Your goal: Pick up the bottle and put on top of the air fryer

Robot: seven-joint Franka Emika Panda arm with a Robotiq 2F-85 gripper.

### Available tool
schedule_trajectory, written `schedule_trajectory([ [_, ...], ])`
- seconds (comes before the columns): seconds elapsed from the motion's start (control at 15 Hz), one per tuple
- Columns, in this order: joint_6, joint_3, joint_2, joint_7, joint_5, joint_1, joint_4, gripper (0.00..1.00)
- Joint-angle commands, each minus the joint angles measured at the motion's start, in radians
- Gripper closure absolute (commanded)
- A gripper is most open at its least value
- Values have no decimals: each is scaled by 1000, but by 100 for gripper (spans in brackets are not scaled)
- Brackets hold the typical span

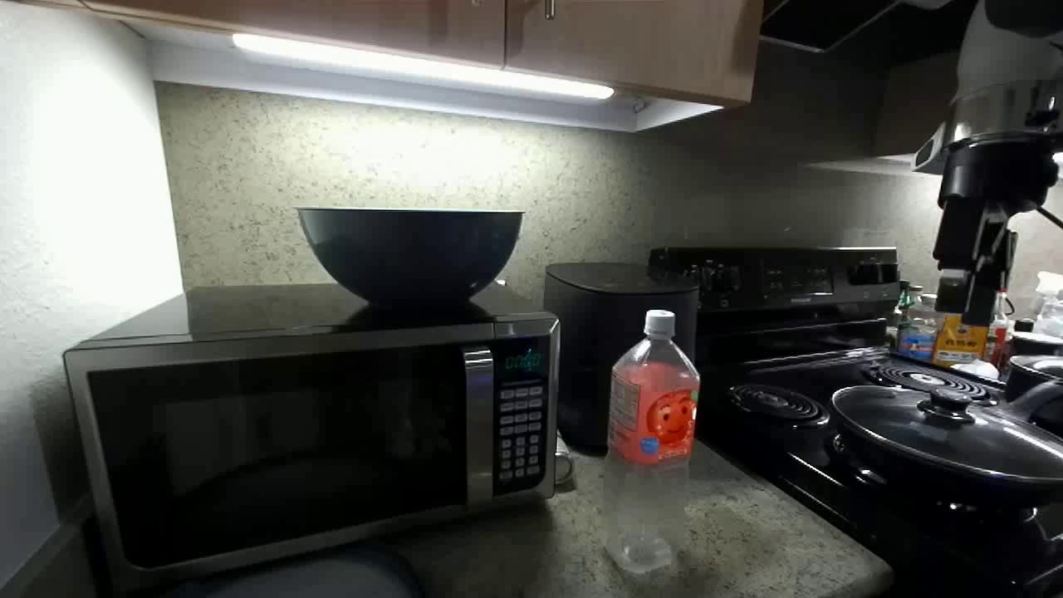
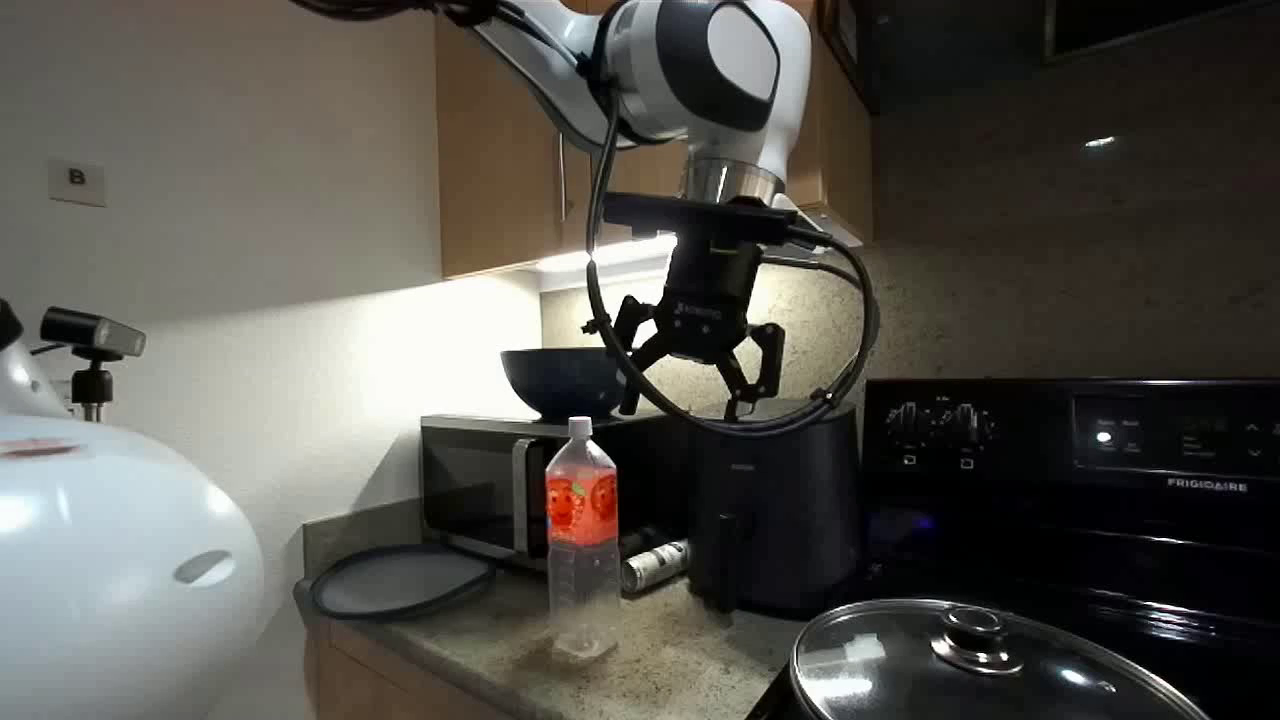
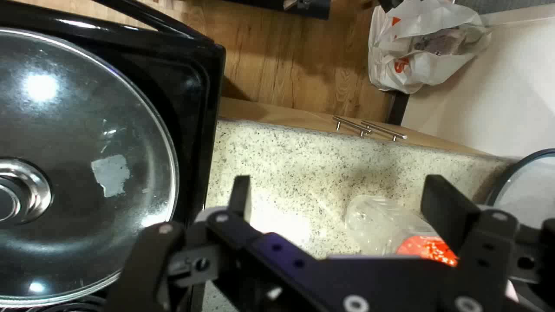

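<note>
The clear bottle with a red-orange label and white cap stands upright on the counter in front of the air fryer. The bottle and the black air fryer also show in an exterior view, the fryer behind and right of the bottle. My gripper is open, empty and pointing down, higher than the bottle's cap and apart from it. In the wrist view, the bottle shows below my open gripper, toward the right finger, its upper part hidden by the gripper. My gripper hangs at far right in an exterior view.
The microwave with a dark bowl on top stands beside the air fryer. A lidded pan sits on the stove. A can lies behind the bottle. A dark-rimmed flat tray lies at the counter's end. Cabinets hang above.
</note>
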Motion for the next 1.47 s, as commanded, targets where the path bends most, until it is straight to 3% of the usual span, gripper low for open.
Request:
schedule_trajectory([
  [0.0,-3,30,6,-13,13,-36,2,0],
  [0.47,0,39,25,-19,17,-25,12,0],
  [1.2,58,226,278,18,4,37,165,0],
  [1.33,42,245,306,6,-18,35,195,0],
  [1.4,53,244,274,6,-1,27,158,0],
])
